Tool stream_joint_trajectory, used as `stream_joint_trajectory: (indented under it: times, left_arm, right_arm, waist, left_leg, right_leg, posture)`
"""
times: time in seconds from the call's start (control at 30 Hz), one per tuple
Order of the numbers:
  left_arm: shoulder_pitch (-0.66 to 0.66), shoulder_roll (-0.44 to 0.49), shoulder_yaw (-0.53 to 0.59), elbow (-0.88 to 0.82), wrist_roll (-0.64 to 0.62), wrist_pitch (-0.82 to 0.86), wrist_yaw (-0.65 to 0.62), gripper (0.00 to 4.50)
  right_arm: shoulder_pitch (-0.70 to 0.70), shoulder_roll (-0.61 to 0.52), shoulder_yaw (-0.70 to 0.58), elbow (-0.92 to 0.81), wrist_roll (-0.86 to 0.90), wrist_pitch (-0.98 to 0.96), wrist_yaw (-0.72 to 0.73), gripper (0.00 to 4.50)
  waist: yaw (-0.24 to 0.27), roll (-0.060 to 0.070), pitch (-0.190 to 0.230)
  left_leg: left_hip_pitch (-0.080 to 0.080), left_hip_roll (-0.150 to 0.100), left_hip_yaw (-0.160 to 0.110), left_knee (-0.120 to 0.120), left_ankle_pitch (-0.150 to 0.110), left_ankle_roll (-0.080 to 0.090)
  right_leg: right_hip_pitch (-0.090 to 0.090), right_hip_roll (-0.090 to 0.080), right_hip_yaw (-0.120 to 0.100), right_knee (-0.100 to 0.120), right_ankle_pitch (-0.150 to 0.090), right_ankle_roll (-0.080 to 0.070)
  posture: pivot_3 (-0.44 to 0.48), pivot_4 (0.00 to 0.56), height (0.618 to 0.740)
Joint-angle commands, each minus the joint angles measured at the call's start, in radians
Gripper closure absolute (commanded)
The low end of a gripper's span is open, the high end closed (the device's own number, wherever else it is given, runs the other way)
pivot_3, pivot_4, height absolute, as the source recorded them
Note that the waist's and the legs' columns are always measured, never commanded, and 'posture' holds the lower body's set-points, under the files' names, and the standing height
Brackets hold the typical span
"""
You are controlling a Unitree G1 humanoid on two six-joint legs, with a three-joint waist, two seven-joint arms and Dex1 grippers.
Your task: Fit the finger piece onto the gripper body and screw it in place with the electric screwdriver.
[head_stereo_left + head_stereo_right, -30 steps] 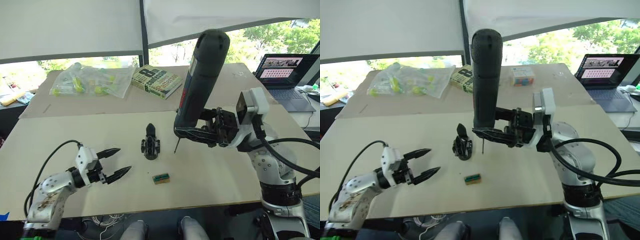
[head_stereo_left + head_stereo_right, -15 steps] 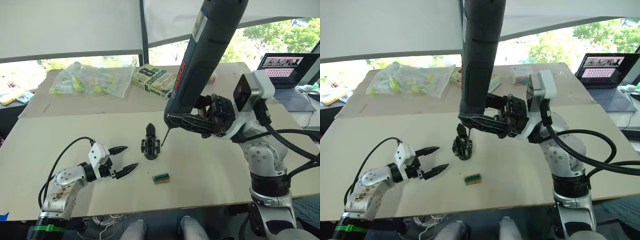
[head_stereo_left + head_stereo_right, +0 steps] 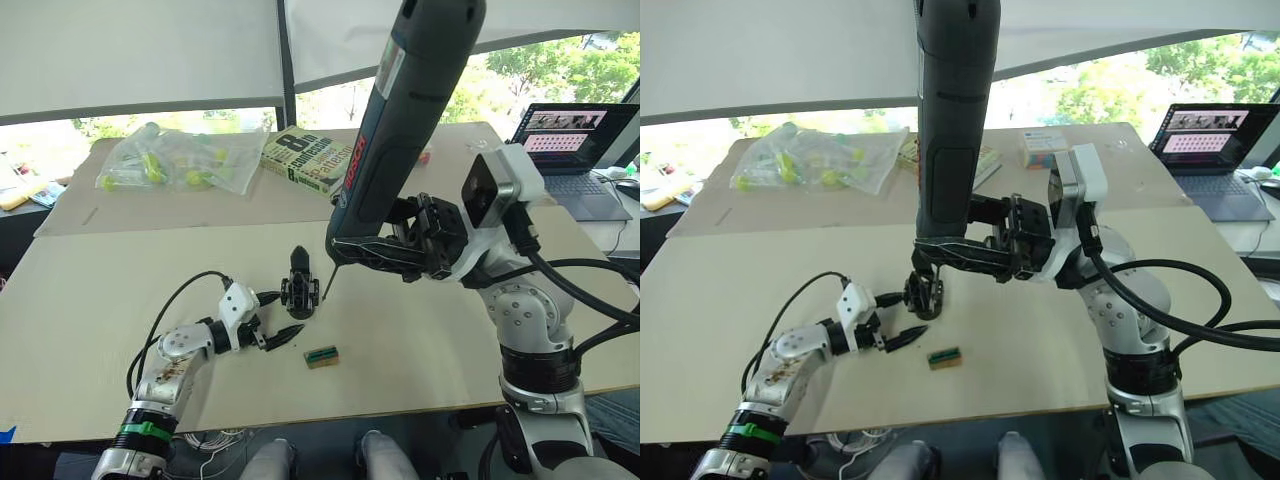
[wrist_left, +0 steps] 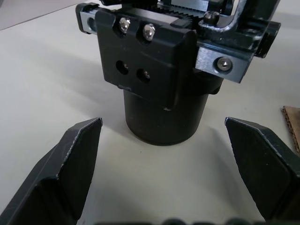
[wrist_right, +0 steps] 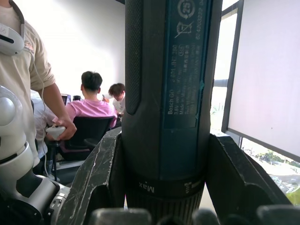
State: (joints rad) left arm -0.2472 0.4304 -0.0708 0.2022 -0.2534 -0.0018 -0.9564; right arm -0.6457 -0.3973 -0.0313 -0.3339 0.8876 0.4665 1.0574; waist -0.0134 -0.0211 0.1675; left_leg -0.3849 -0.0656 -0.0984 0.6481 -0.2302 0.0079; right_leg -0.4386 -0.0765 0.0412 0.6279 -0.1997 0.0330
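The gripper body (image 3: 300,288) stands upright mid-table, a black block on a round base with a pointed finger rising from its top. The finger piece is out of view as a separate part. My left gripper (image 3: 283,316) is open just left of the body; in the left wrist view its fingers (image 4: 70,164) flank the round base (image 4: 161,117) without touching it. My right gripper (image 3: 372,256) is shut on the electric screwdriver (image 3: 405,120), held nearly upright and leaning. Its thin bit (image 3: 326,281) points down right beside the body's right side.
A small green and tan block (image 3: 322,354) lies near the table's front edge. A book (image 3: 312,160), a plastic bag of parts (image 3: 180,160) and a small box (image 3: 1044,150) sit at the back. A laptop (image 3: 570,145) is far right. People (image 5: 93,108) sit beyond.
My left gripper has slid right across the table to the gripper body's base. The screwdriver edged left, bringing its bit slightly closer to the body, and has since held there.
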Motion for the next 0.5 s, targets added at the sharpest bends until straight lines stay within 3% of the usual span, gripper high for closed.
stream_joint_trajectory:
  times: [0.03,0.5]
  left_arm:
    - [-0.03,-0.021,-0.025,0.061,0.019,-0.025,-0.014,0.07]
    - [-0.114,-0.093,-0.06,0.195,0.044,-0.062,-0.056,0.07]
  right_arm:
    - [-0.01,0.002,-0.016,-0.035,0.018,-0.013,-0.007,2.55]
    - [0.004,-0.007,-0.019,-0.039,0.001,-0.022,-0.02,2.55]
  waist:
    - [0.004,0.0,0.0]
    - [0.025,0.001,-0.001]
  left_leg:
    - [0.0,0.0,0.0,0.0,0.0,0.0]
    - [0.001,-0.003,-0.001,0.006,0.0,0.0]
  right_leg:
    - [0.0,0.0,0.0,0.0,0.0,0.0]
    - [0.004,-0.001,0.0,0.001,0.001,0.002]
  posture:
    - [0.0,0.15,0.74]
    - [0.0,0.15,0.74]
